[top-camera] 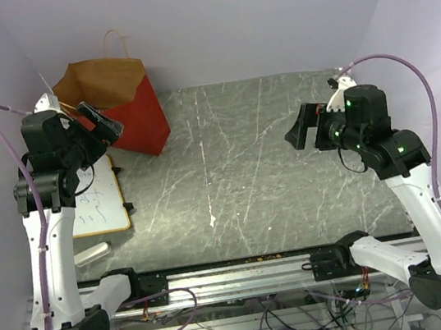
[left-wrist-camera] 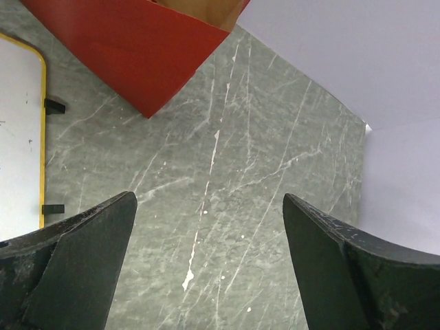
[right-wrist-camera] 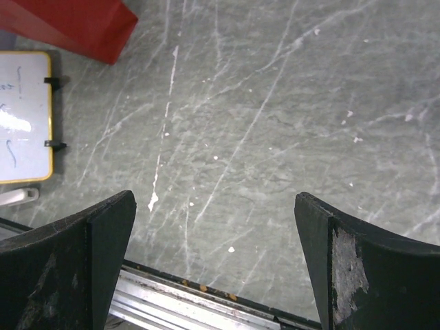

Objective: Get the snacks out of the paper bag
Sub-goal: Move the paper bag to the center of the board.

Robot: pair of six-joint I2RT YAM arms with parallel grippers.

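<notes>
Left gripper: jaws spread wide with nothing between them. It hangs above the left part of the table, and only bare surface shows through the gap in its wrist view. Right gripper: also spread wide and empty. It is raised over the right half of the table, well apart from the bag. The paper bag stands upright in the far left corner, close to the back wall. It is red outside and brown inside, its mouth faces up and a thin handle rises at the top. You cannot tell what lies inside, since no view looks down past the rim, and no snack shows in any picture. In the left wrist view the bag's lower corner points toward you, ahead and to the left of the fingers, with a strip of table between them. Room to move: the whole centre of the table between the two arms is open. On the left, a whiteboard with a yellow frame lies flat just beside the near side of the bag, partly under the left arm. A small white eraser lies on the near side of the whiteboard, by the table's near edge. That edge ends at a metal rail carrying both arm bases. The surface is grey stone-look, streaked with white scratches and flecks. Pale lilac walls close in the back and both sides.
</notes>
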